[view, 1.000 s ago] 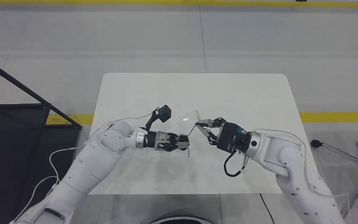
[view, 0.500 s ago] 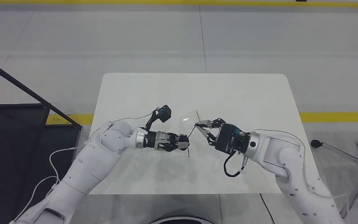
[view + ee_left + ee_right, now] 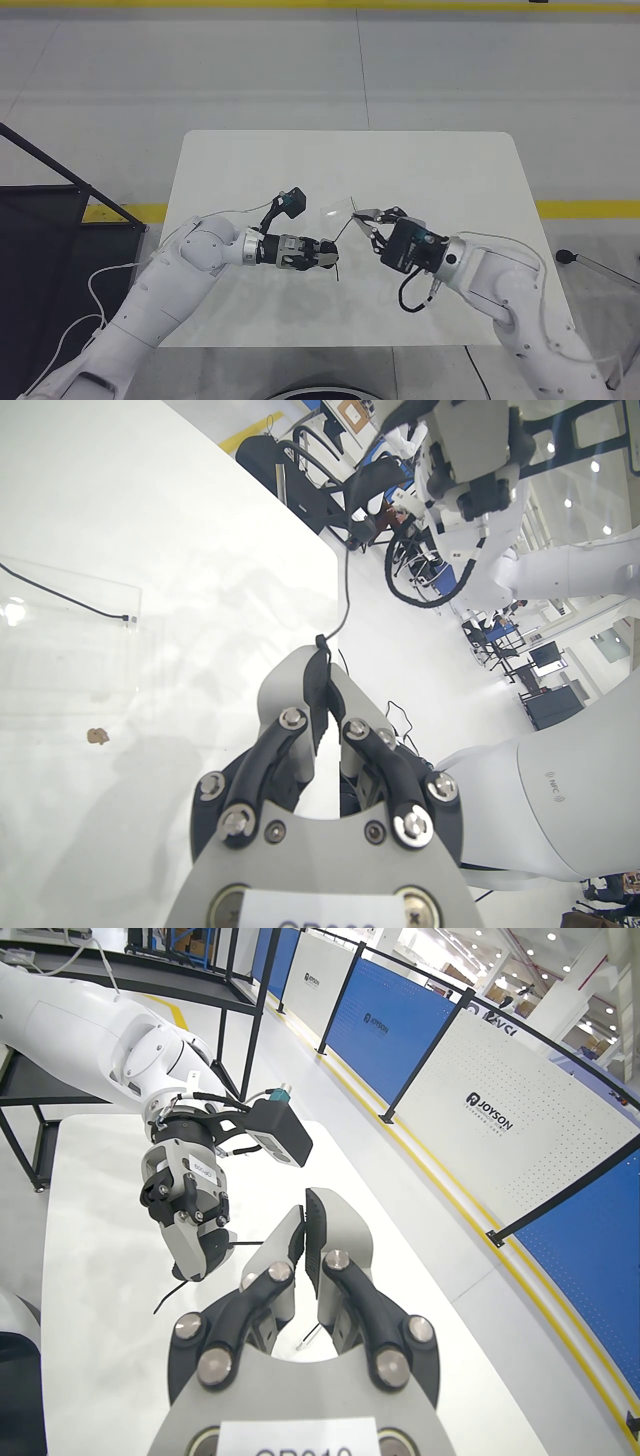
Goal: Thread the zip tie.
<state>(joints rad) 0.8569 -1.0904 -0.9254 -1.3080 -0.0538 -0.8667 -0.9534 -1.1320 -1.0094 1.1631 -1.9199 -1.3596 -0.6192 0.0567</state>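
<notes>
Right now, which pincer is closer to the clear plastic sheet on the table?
Right. The right pincer hangs beside the clear plastic sheet; the left pincer is farther back from it. Both grip the zip tie.

White table (image 3: pixel 450 165) is standing on grey floor, straddling a yellow floor line (image 3: pixel 590 208) that is running side to side. Clear plastic sheet (image 3: pixel 338 209) is lying flat near the table's middle. Small brown speck (image 3: pixel 98 735) is sitting on the tabletop near the sheet. Black frame (image 3: pixel 40 160) with dark fabric is standing off the table's left side. Blue pegboard panels (image 3: pixel 370 1018) and a white pegboard panel (image 3: pixel 520 1093) are lining the aisle in the background. Black chairs (image 3: pixel 305 490) are sitting past the table's rounded corner.
</notes>
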